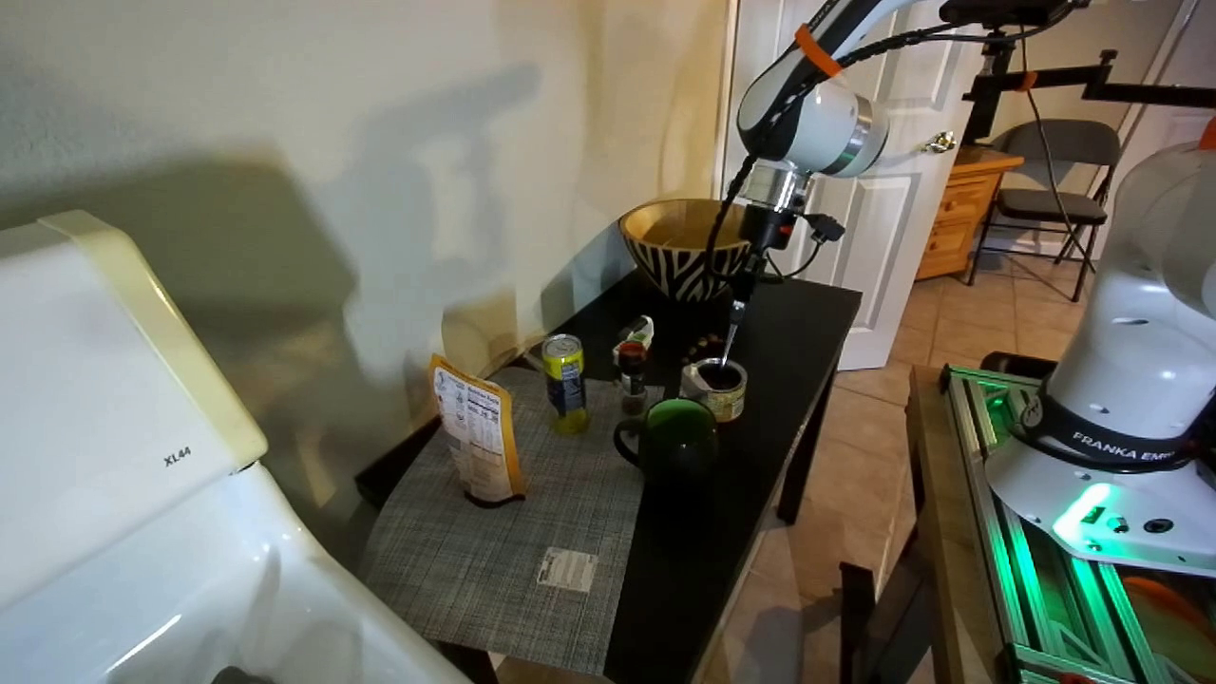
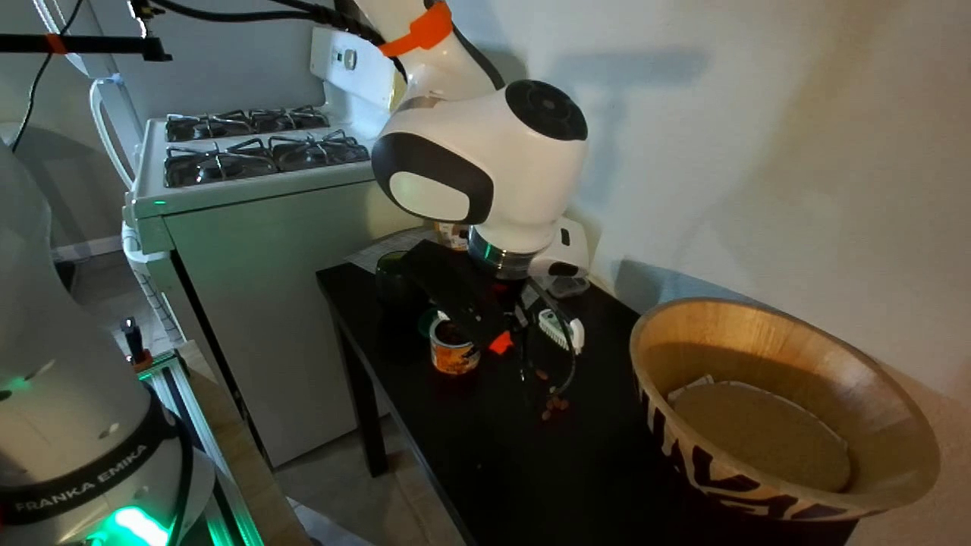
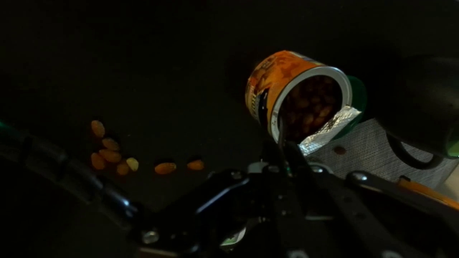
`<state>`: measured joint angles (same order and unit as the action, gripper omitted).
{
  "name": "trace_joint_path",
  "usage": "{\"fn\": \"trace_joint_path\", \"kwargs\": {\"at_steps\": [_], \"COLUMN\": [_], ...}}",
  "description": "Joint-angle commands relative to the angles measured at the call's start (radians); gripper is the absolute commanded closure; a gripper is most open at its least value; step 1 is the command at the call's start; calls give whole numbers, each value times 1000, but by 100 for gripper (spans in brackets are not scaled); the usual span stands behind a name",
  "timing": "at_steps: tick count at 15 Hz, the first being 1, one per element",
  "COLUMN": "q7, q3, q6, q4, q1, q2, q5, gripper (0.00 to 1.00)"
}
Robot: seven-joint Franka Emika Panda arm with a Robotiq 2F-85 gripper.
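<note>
My gripper (image 1: 738, 306) points down over an open can of nuts (image 1: 730, 403). Its fingers (image 3: 283, 148) are closed on a thin metal utensil (image 1: 731, 337). The utensil's lower end reaches into the can at the rim; it also shows in the wrist view (image 3: 281, 127). The can has an orange label (image 3: 283, 70) and a peeled foil flap (image 3: 328, 130); it stands on the black table in an exterior view (image 2: 454, 359). Several loose nuts (image 3: 110, 155) lie beside it, also visible in an exterior view (image 2: 556, 404). The utensil's tip is hidden inside the can.
A dark green mug (image 1: 679, 451) stands close to the can. A yellow-blue drink can (image 1: 565, 385), a small spice jar (image 1: 631, 373) and a pouch (image 1: 475, 437) stand on a grey placemat (image 1: 513, 570). A large zebra-pattern bowl (image 2: 758, 474) stands by the wall. A stove (image 2: 258, 235) adjoins.
</note>
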<state>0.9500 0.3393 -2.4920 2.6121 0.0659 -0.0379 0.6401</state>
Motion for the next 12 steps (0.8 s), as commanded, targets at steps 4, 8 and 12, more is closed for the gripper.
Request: {"fn": "trace_joint_path", "kwargs": {"at_steps": [4, 8, 12], "q7": [51, 19, 19], "q3": [-70, -84, -87], "q6": [18, 41, 41], "q4": [-35, -28, -28], "q1": [82, 104, 107], "q2": [94, 29, 29], "q5": [80, 49, 49], "gripper": [98, 92, 92]}}
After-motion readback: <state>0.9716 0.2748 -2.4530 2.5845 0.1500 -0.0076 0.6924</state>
